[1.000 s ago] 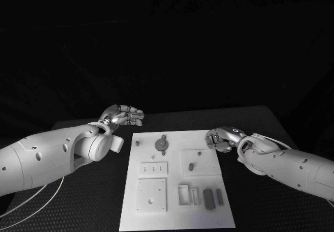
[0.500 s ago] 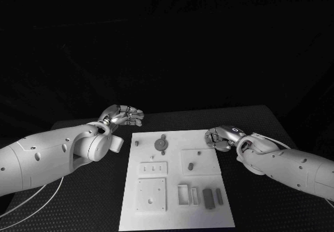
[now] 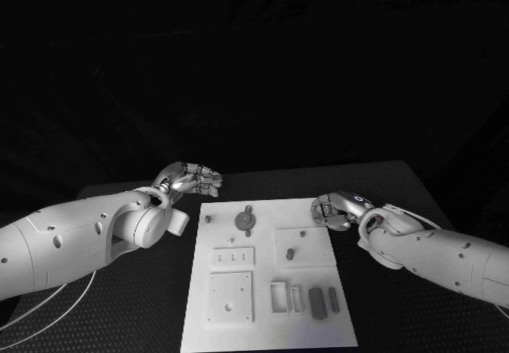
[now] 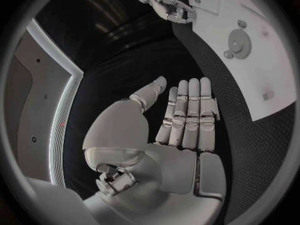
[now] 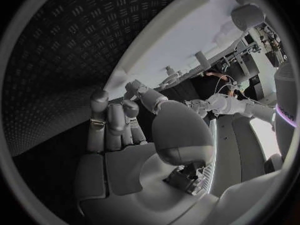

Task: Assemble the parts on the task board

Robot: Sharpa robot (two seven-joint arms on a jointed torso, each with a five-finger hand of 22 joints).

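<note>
Black textured tabletop [image 3: 127, 309] with the white task board [image 3: 265, 279] sitting between the two arms, so that's where all the action would be. The left robot hand [image 3: 191, 179] hangs just off the board's far left corner, not touching it; from the head view its fingers look bunched, but the left wrist view shows them stretched out straight and side by side with the thumb apart, nothing in the palm [image 4: 178, 120]. The right robot hand [image 3: 337, 209] is at the board's far right edge, right beside it or slightly over it, can't tell if it's touching. Its fingers are curled in toward the palm and I don't see anything held in them [image 5: 119, 120]. On the board, closest to the left robot hand, there's a small grey peg [image 3: 209, 218] and then a round gear-like part [image 3: 245, 219] with a knob above it. Nearer the right robot hand is a raised square plate [image 3: 305, 246] with a small stud and a dark upright pin [image 3: 290, 254] on it. Further back toward the robot: a little block with three slots [image 3: 233, 257], a bigger square plate with holes [image 3: 230, 296], an open rectangular frame [image 3: 279, 296], and a couple of dark grey bars [image 3: 316, 301] lying side by side. Nothing sits between either hand and the parts.
</note>
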